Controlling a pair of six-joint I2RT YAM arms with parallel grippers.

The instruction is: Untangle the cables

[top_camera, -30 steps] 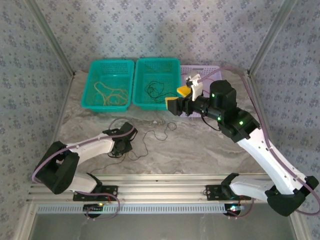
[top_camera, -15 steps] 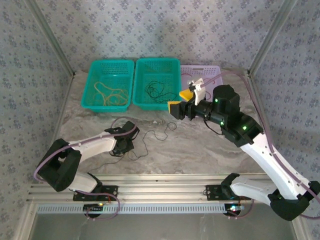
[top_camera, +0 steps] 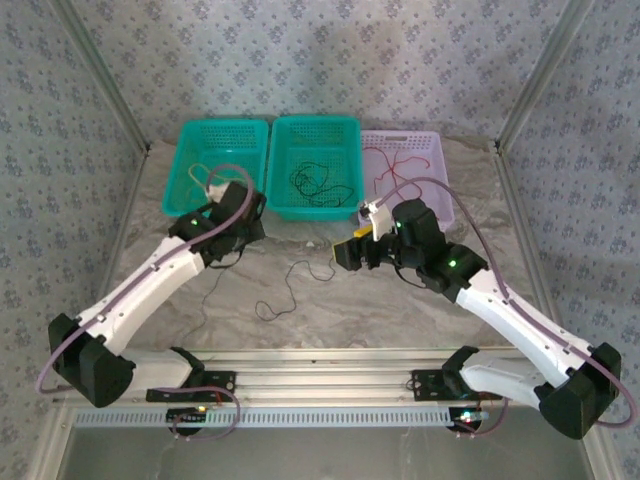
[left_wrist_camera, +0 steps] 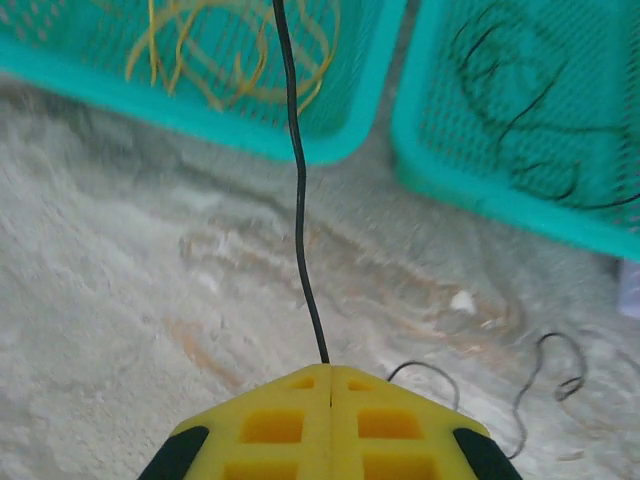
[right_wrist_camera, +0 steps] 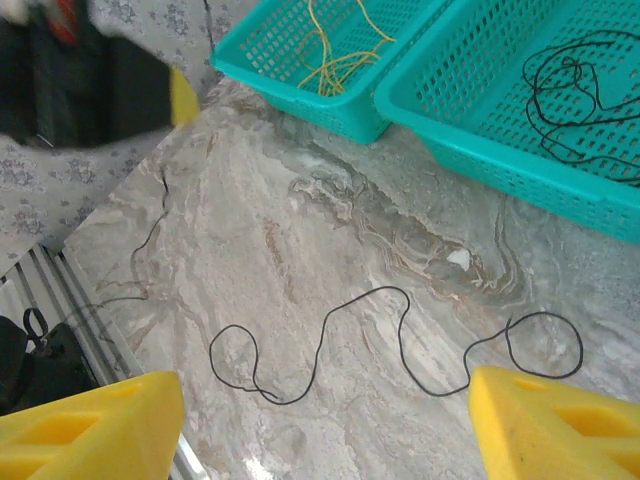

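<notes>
My left gripper (left_wrist_camera: 328, 368) is shut on a thin black cable (left_wrist_camera: 298, 200), which runs straight out from its yellow fingertips. In the top view that gripper (top_camera: 245, 210) hovers just in front of the left teal basket (top_camera: 180, 205). Another black cable (right_wrist_camera: 400, 330) lies in loose curves on the marble table. My right gripper (right_wrist_camera: 325, 400) hangs open above it, its yellow fingers (right_wrist_camera: 560, 425) wide apart and touching nothing. In the top view that cable (top_camera: 290, 285) lies left of the right gripper (top_camera: 345, 252). A strand of the held cable (right_wrist_camera: 160, 215) trails down from the left arm.
Yellow cables (left_wrist_camera: 230, 50) lie in the left teal basket. Black ones (right_wrist_camera: 580, 90) lie in the middle teal basket (top_camera: 345, 205). The purple basket (top_camera: 440, 175) at the back right holds a red cable (top_camera: 395, 160). The table's metal front rail (top_camera: 330, 360) runs past both arms' bases.
My left gripper shut on a black cable, rose off the table and swung back toward the left basket. My right arm came forward and lower over the loose cable, still open.
</notes>
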